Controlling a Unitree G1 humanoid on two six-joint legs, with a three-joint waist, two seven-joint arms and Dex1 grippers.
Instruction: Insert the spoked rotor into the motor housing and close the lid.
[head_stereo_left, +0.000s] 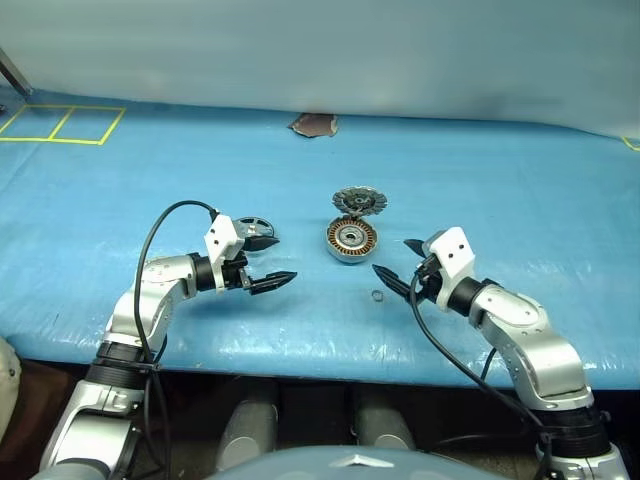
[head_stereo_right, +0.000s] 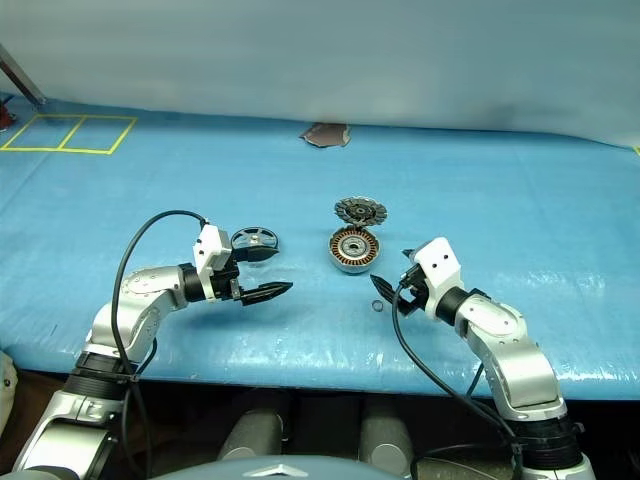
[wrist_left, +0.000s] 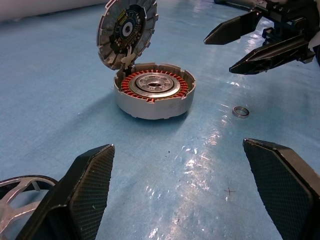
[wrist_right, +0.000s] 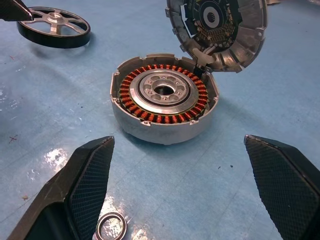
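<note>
Both claws hang over the near edge of the blue-covered table (head_stereo_left: 520, 200) in the head view, the left claw (head_stereo_left: 262, 262) and the right claw (head_stereo_left: 398, 262) each spread wide and holding nothing. Between them, a little farther in, sits the motor housing (head_stereo_left: 351, 240), with the lid (head_stereo_left: 358, 202) propped up at its far side. The spoked rotor (head_stereo_left: 254, 233) lies flat on the table just beside the left claw's far finger. A small metal ring (head_stereo_left: 378, 295) lies near the right claw. No step is done yet; fetching the ring comes first, and that looks like a job for the right claw. The table is wide and bare toward its far edge and both side edges, so there is plenty of room to swing.

Seen from the left wrist, the rotor's rim peeks past one finger, off to the side of the gap, so the claw would have to turn toward it before closing. The housing stands open ahead, copper windings showing, lid tilted up behind.

From the right wrist, the housing is straight ahead between the open fingers, the ring close by them. The raised lid leaves the cup's mouth free for lowering the rotor from above.
</note>
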